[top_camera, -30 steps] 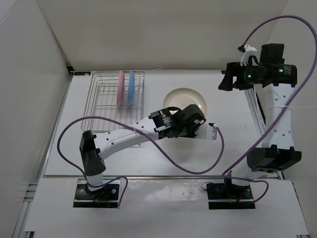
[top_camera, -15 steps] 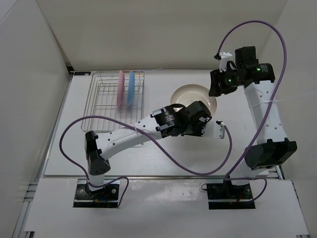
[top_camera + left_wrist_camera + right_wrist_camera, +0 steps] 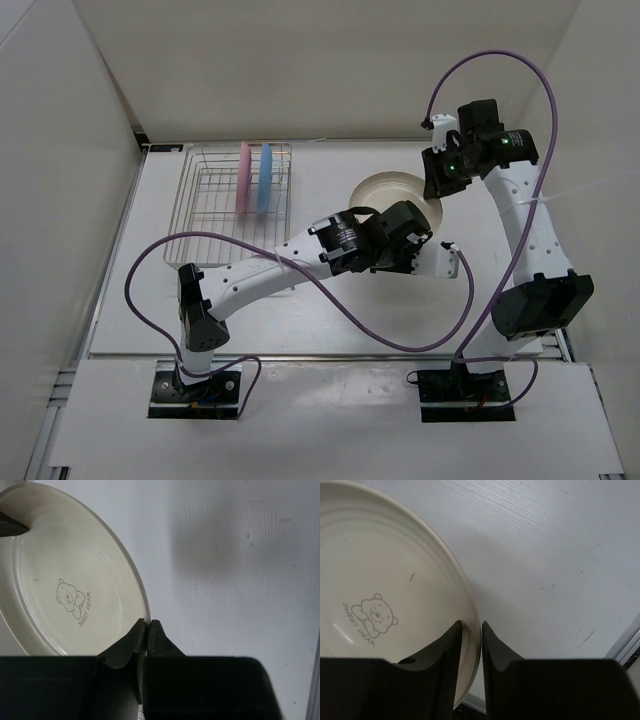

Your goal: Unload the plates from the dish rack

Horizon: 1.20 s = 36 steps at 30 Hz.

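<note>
The cream plate (image 3: 385,190) lies at the top view's centre, right of the rack (image 3: 200,215), where the pink plate (image 3: 243,178) and blue plate (image 3: 265,178) stand upright. The left gripper (image 3: 146,625) pinches the cream plate's rim. The right gripper (image 3: 471,625) straddles the same rim with a narrow gap, and I cannot tell if it grips.

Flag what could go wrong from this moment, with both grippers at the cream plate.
1. The left gripper pinches the cream plate by its rim while the right gripper straddles another part of it. If one arm moves before the other lets go, the plate could be wrenched or slip.
2. The left arm passes close by the dish rack holding the pink plate and light blue plate; swinging back could knock it.
</note>
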Tool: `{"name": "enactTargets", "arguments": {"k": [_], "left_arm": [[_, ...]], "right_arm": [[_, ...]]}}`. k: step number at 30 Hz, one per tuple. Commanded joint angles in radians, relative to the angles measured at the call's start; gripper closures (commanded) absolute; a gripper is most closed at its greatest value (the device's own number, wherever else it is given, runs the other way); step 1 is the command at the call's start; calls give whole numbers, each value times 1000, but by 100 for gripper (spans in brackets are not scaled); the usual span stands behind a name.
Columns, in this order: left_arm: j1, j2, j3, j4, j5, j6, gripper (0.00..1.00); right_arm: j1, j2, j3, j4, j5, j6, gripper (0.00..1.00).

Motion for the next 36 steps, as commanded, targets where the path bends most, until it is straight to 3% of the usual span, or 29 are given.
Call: {"name": "enactTargets", "arguments": {"k": [1, 6, 9, 18, 23, 25, 32, 34, 36], "left_arm": [[-7, -13, 33, 17, 7, 6, 89], [-7, -13, 24, 17, 7, 6, 89], [-7, -13, 24, 17, 7, 6, 89], [26, -32, -24, 80, -33, -13, 89], [35, -42, -85, 135, -84, -13, 82], [35, -53, -103, 166, -113, -13, 73], [44, -53, -101, 200, -123, -13, 66], [44, -53, -101, 200, -133, -13, 43], [44, -53, -101, 200, -133, -13, 43]], "right_arm": [[1, -7, -2, 25, 30, -3, 74], [10, 3, -11, 25, 64, -3, 84], [20, 3, -20, 25, 73, -3, 99], [40, 3, -31, 25, 119, 6, 100], [40, 3, -31, 36, 128, 15, 100], [40, 3, -31, 36, 128, 15, 100], [40, -7, -40, 45, 128, 15, 100], [40, -16, -51, 54, 138, 15, 100], [40, -16, -51, 55, 148, 15, 100]]}}
